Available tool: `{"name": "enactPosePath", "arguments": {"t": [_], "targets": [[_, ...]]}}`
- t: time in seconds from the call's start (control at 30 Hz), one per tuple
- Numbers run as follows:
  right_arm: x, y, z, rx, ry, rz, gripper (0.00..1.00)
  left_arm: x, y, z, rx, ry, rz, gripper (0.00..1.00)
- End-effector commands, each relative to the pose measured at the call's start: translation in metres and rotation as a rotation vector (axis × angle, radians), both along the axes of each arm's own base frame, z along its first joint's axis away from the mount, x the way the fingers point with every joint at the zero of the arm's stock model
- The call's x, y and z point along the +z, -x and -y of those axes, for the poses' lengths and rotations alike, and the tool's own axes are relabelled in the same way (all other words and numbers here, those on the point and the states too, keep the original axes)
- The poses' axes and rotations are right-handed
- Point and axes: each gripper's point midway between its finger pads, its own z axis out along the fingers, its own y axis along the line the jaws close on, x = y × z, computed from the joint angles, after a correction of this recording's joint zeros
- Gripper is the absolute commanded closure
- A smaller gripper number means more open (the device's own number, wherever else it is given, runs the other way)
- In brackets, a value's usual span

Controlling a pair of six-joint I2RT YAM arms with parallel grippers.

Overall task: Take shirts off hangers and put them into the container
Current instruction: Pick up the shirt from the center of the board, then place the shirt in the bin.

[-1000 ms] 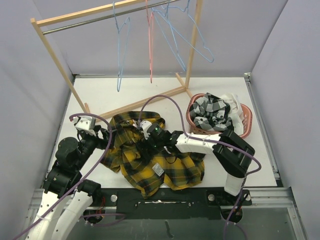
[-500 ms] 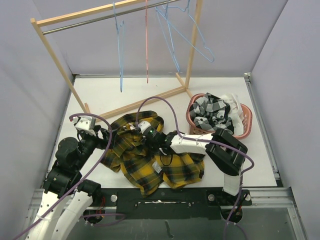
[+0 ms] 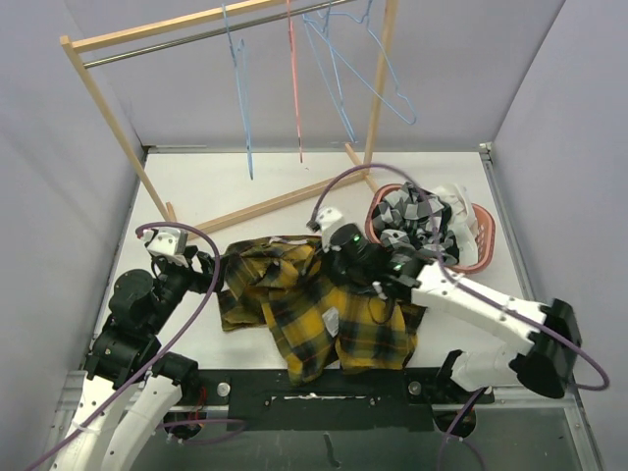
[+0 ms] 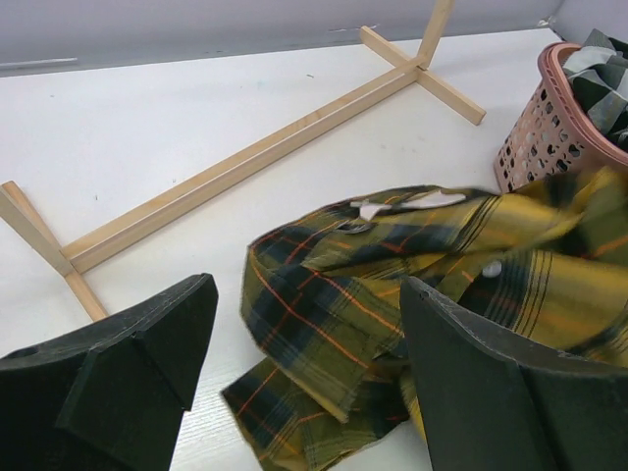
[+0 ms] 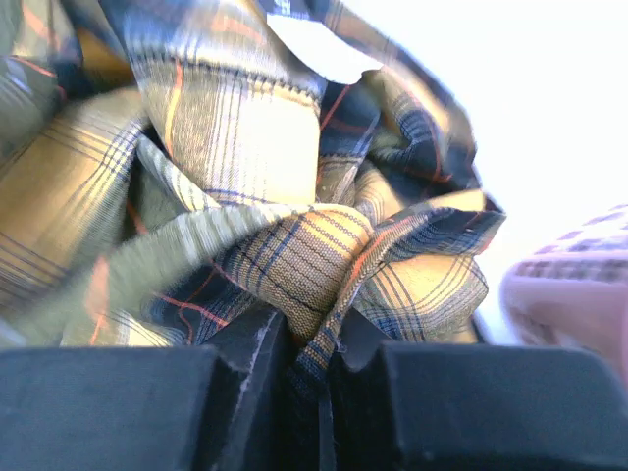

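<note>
Nearest the arm bases, the left gripper (image 4: 306, 314) sits well above the white table (image 3: 196, 186) at the left, its jaws standing wide apart and holding nothing. The near edge of the yellow-and-black plaid shirt (image 3: 324, 314) lies ahead of its fingers and lower down, with no contact between them. The plaid shirt is off its hanger and spread crumpled on the table between the two arms, with its right portion drawn up toward the basket. The right gripper (image 5: 309, 339) is clamped tight on a bunched fold of that plaid cloth, and the wrist view shows fabric pinched between the two black fingers. The right arm reaches diagonally from its base to the upper middle of the shirt, just beside the container. The container (image 3: 486, 240), a pink slotted basket, stands on the table at the right, beyond the shirt. It holds the black-and-white check shirt (image 3: 412, 221), with white cloth (image 3: 459, 201) at its far right side. Behind the shirt lies the floor bar of the wooden rack (image 3: 265, 204). Farthest back, the metal rail (image 3: 196, 37) carries bare hangers: a light blue one (image 3: 240, 88) on the left, a pink-red one (image 3: 294, 78) beside it, and further light blue hangers (image 3: 343, 74) to the right.
</note>
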Motion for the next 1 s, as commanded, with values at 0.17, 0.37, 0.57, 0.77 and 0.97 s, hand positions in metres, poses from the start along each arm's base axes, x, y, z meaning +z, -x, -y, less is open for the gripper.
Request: {"name": "enactPosePath", "arguments": {"t": [0.17,0.37,0.57,0.77,0.97], "targets": [[0.161,-0.041,0.098,-0.209,-0.125,0.194,1.00,0.017,-0.002,-0.004,0.018,0.008,0.055,0.26],[0.250,-0.050,0.147,-0.324,-0.176,0.317,1.00,0.016,-0.003,-0.003,0.017,0.005,0.050,0.26],[0.329,-0.045,0.185,-0.435,-0.243,0.490,1.00,0.017,-0.002,-0.003,0.015,0.006,0.052,0.26],[0.373,-0.034,0.215,-0.522,-0.238,0.604,1.00,0.018,-0.001,-0.004,0.016,0.011,0.061,0.26],[0.416,-0.028,0.239,-0.605,-0.245,0.724,1.00,0.020,0.001,-0.003,0.011,0.015,0.066,0.26]]}}
